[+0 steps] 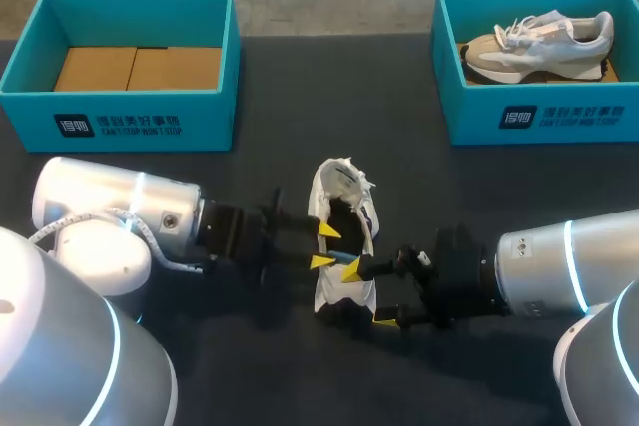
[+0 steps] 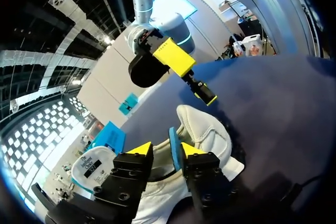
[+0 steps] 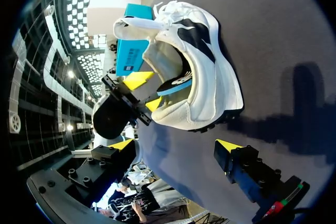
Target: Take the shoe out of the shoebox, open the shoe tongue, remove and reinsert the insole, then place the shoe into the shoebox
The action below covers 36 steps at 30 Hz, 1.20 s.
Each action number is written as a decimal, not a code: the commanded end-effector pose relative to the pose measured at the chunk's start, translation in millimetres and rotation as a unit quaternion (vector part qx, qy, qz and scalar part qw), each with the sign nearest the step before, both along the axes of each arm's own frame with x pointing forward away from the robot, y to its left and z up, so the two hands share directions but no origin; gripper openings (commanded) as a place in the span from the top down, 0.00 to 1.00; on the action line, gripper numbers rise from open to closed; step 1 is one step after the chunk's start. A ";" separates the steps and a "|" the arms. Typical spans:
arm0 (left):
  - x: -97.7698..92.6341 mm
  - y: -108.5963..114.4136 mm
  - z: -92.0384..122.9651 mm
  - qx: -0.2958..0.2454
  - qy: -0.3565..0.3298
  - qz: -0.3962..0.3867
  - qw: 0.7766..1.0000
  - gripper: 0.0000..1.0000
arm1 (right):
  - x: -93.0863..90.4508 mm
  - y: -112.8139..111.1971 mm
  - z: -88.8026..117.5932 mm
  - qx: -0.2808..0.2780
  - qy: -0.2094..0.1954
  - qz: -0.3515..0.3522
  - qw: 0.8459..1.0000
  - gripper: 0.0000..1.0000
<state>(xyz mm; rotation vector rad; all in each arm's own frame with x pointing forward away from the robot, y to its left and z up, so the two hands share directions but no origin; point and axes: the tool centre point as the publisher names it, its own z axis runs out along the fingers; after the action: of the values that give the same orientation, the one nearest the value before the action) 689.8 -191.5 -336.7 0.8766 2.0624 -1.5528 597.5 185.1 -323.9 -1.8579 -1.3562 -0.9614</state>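
- Tabletop [image 1: 300,97]: dark surface carrying two teal shoeboxes at the far edge and one loose shoe near the middle. The task appears to be at the insole step.
- Left shoebox [image 1: 120,122]: open, containing only flat cardboard inserts [image 1: 135,69]. It is judged to be the box the loose shoe goes back into; that placement is not yet done.
- Right shoebox [image 1: 539,117]: open, containing a beige and white sneaker [image 1: 539,42] sitting upright, well apart from both arms.
- White shoe [image 1: 339,197]: out of its box, resting on the tabletop between the two end effectors. Its tongue [image 3: 137,25] is pulled up and clear of the opening, so removal from the box and tongue opening look complete.
- Insole [image 2: 174,153]: its blue edge stands up at the shoe's collar, partly out. Whether it is on its way out or back in cannot be told.
- Left end effector [image 1: 324,246]: at the shoe's opening, fingers spread, with the insole edge between them against one finger. It does not appear clamped.
- Right end effector [image 1: 367,294]: fingers spread wide, holding nothing, just beside the shoe's heel.
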 end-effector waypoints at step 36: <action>10.4 21.1 47.5 0.126 -0.031 -0.112 0.985 0.67 | -4.9 -21.6 13.7 -0.003 -0.009 -0.005 1.000 0.00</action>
<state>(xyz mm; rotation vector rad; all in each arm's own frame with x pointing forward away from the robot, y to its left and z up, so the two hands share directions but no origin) 696.1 -167.0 -293.9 1.1903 2.1512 -1.3991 600.1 179.2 -318.7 -1.8715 -1.3620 -0.9817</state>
